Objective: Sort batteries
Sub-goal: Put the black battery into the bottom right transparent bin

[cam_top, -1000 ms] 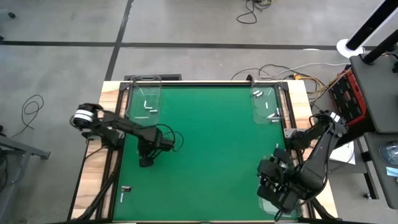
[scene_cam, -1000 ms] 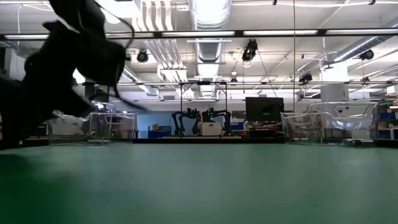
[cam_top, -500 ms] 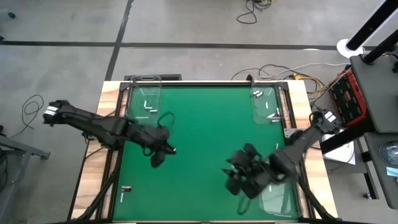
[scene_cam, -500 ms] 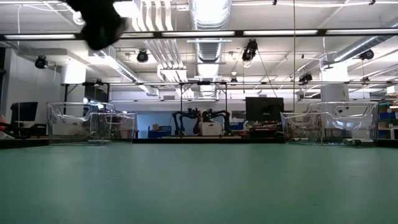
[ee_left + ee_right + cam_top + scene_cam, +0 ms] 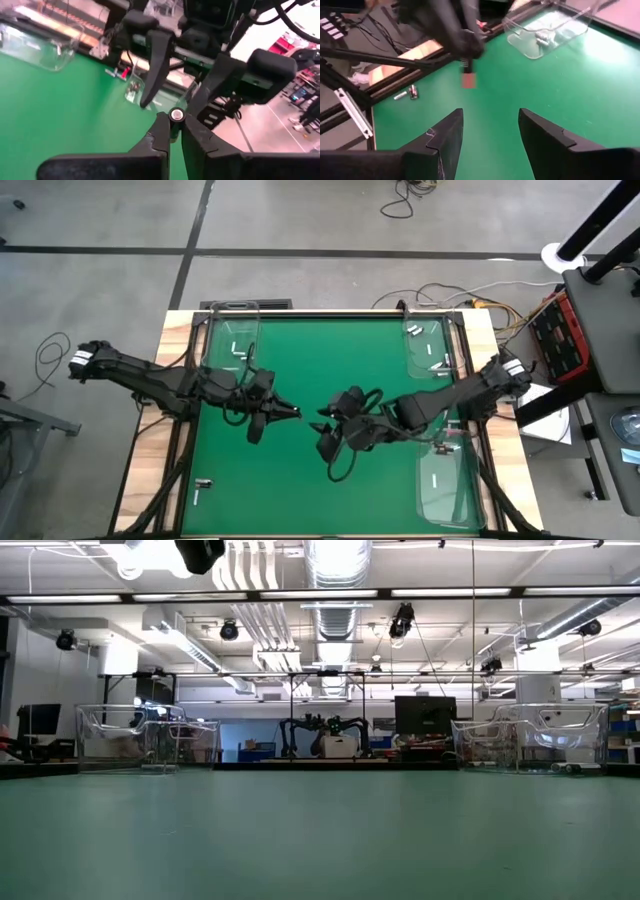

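Held battery: a small silver-capped battery point(image 5: 176, 115) sits pinched between the tips of the left gripper point(image 5: 172, 131), end-on to the left wrist camera, above the middle of the green table point(image 5: 330, 350).
Other batteries: two pale ones point(image 5: 237, 350) lie in the clear tray point(image 5: 232, 340) at the table's far left corner; a few more point(image 5: 436, 360) lie in the clear tray point(image 5: 432, 348) at its far right corner; two loose ones point(image 5: 200, 488) lie on the green surface at the table's near left corner.
Change: half a second ago the right arm was low near the table's near right side; now it is stretched toward the table's centre, uncovering a third clear tray point(image 5: 445, 485) at the near right corner. The left arm has edged further toward the centre too.
Left gripper: over the table left of centre point(image 5: 290, 412), fingers closed on the battery, pointing at the right gripper.
Right gripper: near the table's centre point(image 5: 325, 430), jaws spread wide with nothing between them, facing the left gripper at close range.
Surface and room: the table is green felt on a wooden frame; beyond it, a grey floor with cables and a lab hall under ceiling lights.
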